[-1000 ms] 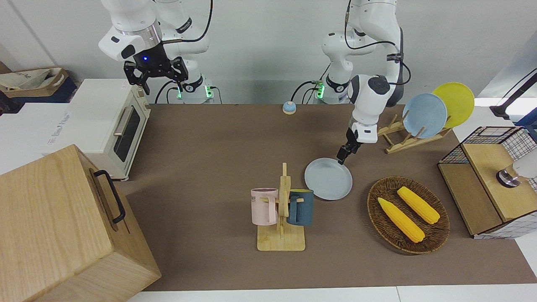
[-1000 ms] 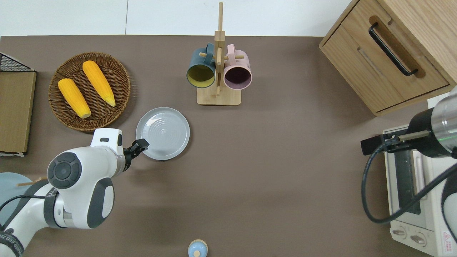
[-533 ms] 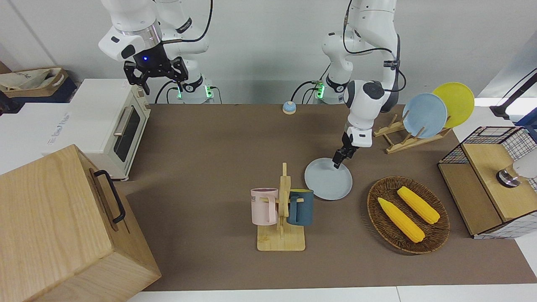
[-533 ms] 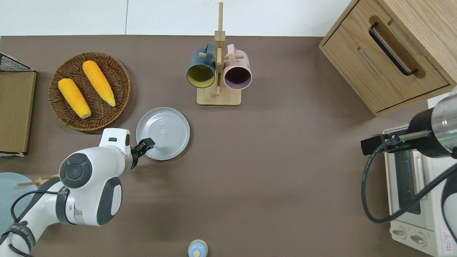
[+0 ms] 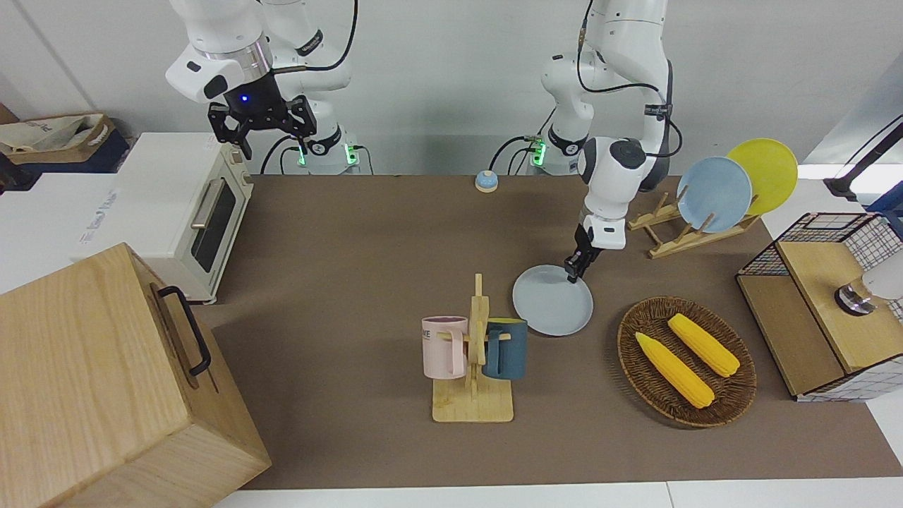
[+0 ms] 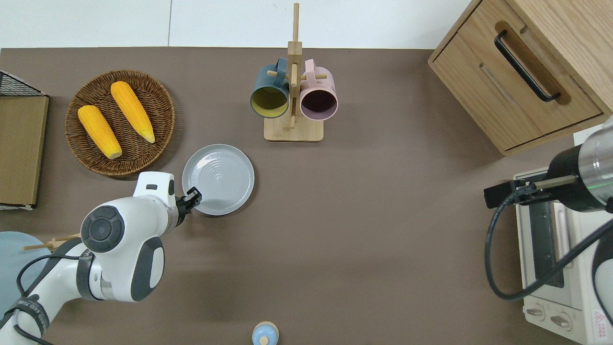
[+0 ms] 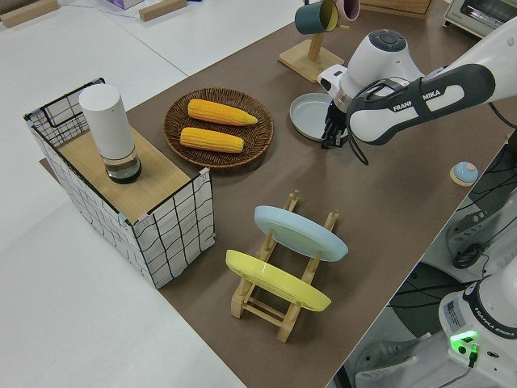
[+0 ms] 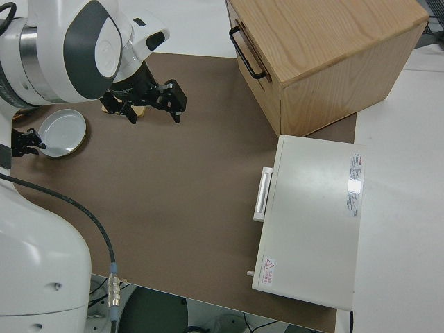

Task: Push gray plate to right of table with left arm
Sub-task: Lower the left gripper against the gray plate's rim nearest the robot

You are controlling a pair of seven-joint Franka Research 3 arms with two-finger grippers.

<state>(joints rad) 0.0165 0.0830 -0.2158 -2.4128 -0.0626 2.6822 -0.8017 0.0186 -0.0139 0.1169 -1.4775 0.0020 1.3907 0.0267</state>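
Note:
The gray plate (image 6: 218, 179) (image 5: 552, 300) lies flat on the brown table (image 6: 359, 215), between the mug rack and the wicker basket. My left gripper (image 6: 193, 198) (image 5: 573, 271) is low at the plate's rim, on the edge nearest the robots and toward the left arm's end. Its fingers are partly closed and still closing. The left side view shows the gripper (image 7: 331, 137) right against the plate (image 7: 311, 115). My right arm is parked, its gripper (image 5: 262, 127) open.
A mug rack (image 6: 292, 96) stands farther from the robots than the plate. A wicker basket (image 6: 119, 122) with two corn cobs lies toward the left arm's end. A wooden cabinet (image 6: 527, 72) and a toaster oven (image 6: 550, 254) fill the right arm's end. A small bell (image 6: 265, 334) sits near the robots.
The left gripper came down to the plate's edge, shifting a little sideways. The plate has stayed in place. The right arm has not moved.

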